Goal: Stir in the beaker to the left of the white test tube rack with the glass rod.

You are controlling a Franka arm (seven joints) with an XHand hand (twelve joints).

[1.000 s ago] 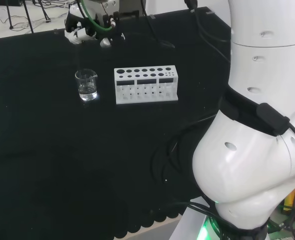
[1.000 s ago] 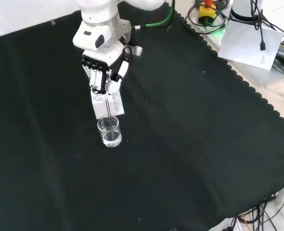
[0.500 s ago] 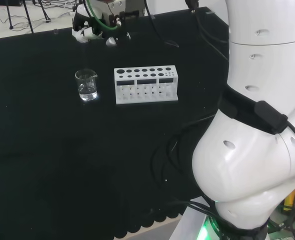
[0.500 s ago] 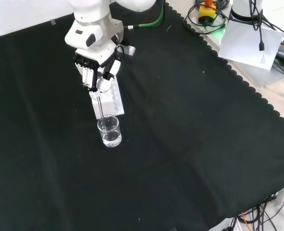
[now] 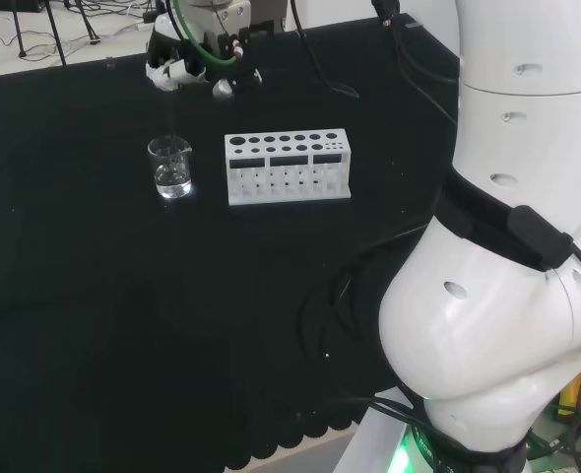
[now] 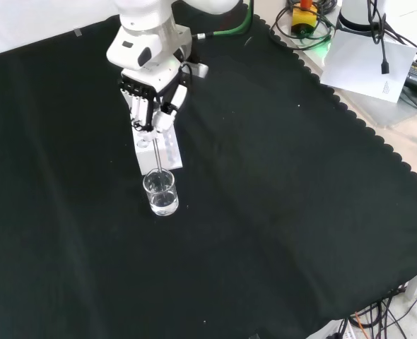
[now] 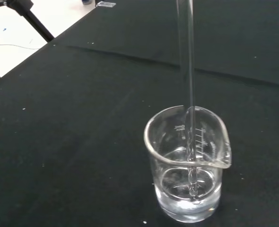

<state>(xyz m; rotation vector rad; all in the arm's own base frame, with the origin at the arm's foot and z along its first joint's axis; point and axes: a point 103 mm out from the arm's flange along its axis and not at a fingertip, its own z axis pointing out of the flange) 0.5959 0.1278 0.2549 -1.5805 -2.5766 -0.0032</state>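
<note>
A small clear beaker [image 5: 171, 167] [image 6: 160, 193] [image 7: 188, 168] with a little clear liquid stands on the black cloth, left of the white test tube rack [image 5: 288, 166] in the head view. The hand [image 6: 152, 104] [image 5: 185, 65] hangs above the beaker, its fingers curled round the top of a thin glass rod [image 6: 157, 157] [image 7: 189, 90]. The rod runs straight down into the beaker, and in the wrist view its tip stands in the liquid near the bottom. In the front view the rack [image 6: 167, 150] lies just behind the beaker, partly hidden by the hand.
The arm's big white links [image 5: 507, 246] stand at the right of the head view. Cables, a sheet of paper [image 6: 367, 60] and a red and yellow button box [image 6: 304, 14] lie past the cloth's scalloped edge at the top right of the front view.
In the front view the hand swung to the left half a second ago and is now back to the right with the rod. The beaker and the rack have stayed in place.
</note>
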